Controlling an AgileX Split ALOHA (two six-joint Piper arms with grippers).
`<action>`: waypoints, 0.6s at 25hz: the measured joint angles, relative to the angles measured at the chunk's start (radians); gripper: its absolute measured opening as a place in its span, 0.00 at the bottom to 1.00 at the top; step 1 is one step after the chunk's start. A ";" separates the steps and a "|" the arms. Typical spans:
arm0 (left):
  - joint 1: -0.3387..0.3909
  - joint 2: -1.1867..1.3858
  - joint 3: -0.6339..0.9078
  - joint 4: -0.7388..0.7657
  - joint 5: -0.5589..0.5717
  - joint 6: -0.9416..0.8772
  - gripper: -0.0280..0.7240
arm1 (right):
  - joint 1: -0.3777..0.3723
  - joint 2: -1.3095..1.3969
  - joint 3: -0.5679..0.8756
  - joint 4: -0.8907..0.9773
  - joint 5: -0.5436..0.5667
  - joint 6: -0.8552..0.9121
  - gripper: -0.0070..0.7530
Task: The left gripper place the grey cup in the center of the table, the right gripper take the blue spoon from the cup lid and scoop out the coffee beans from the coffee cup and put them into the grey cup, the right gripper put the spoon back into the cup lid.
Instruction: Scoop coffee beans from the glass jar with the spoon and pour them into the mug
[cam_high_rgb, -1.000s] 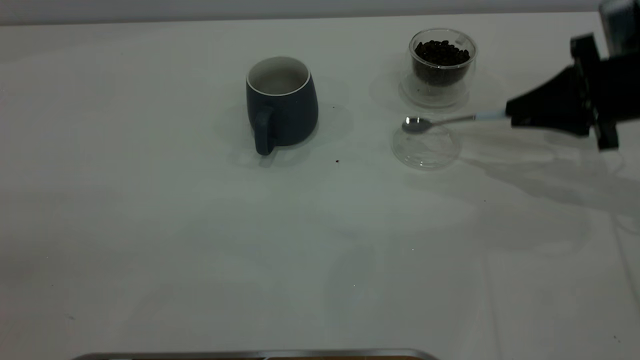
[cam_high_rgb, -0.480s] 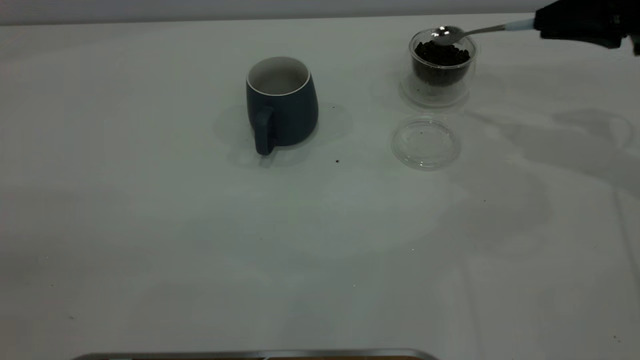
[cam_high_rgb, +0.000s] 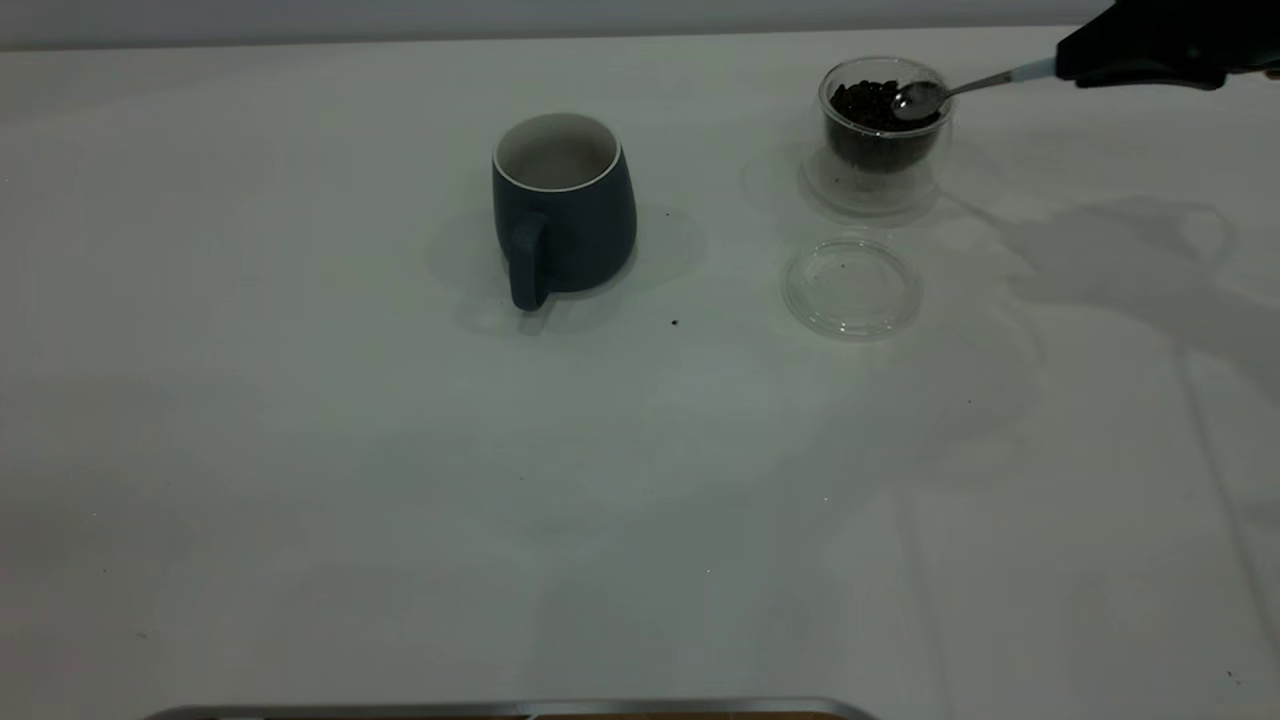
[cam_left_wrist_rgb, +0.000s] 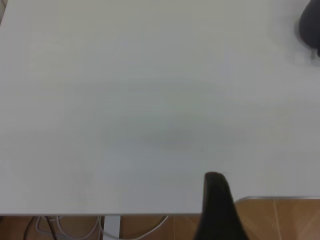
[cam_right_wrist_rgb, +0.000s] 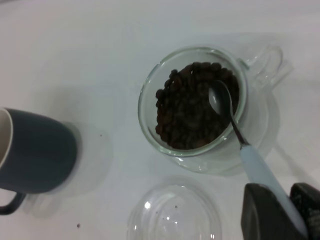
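The grey cup (cam_high_rgb: 563, 205) stands upright and empty near the table's middle, its handle toward the front; it also shows in the right wrist view (cam_right_wrist_rgb: 35, 150). To its right is the glass coffee cup (cam_high_rgb: 884, 125) (cam_right_wrist_rgb: 195, 100), filled with coffee beans (cam_right_wrist_rgb: 187, 112). My right gripper (cam_high_rgb: 1075, 65) (cam_right_wrist_rgb: 287, 210) is shut on the blue spoon's handle (cam_right_wrist_rgb: 260, 172). The spoon's metal bowl (cam_high_rgb: 918, 100) (cam_right_wrist_rgb: 220, 97) rests on the beans just inside the rim. The clear cup lid (cam_high_rgb: 851, 287) (cam_right_wrist_rgb: 172, 215) lies empty in front of the coffee cup. My left gripper (cam_left_wrist_rgb: 217, 192) hangs parked over the table's front edge.
A few stray crumbs (cam_high_rgb: 674, 323) lie on the white table (cam_high_rgb: 400, 480) between the grey cup and the lid. A metal-edged board (cam_high_rgb: 500, 709) runs along the front edge. The grey cup (cam_left_wrist_rgb: 310, 27) shows far off in the left wrist view.
My right gripper carried the spoon from above the cup lid back to the coffee cup, then lowered its bowl onto the beans. The grey cup and lid stayed still.
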 joint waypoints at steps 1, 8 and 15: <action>0.000 0.000 0.000 0.000 0.000 0.000 0.79 | 0.008 0.000 0.000 0.002 -0.008 -0.002 0.16; 0.000 0.000 0.000 0.000 0.000 0.000 0.79 | 0.040 0.000 0.000 0.003 -0.023 0.043 0.16; 0.000 0.000 0.000 0.000 0.000 0.000 0.79 | 0.053 0.000 0.000 -0.049 -0.003 0.199 0.16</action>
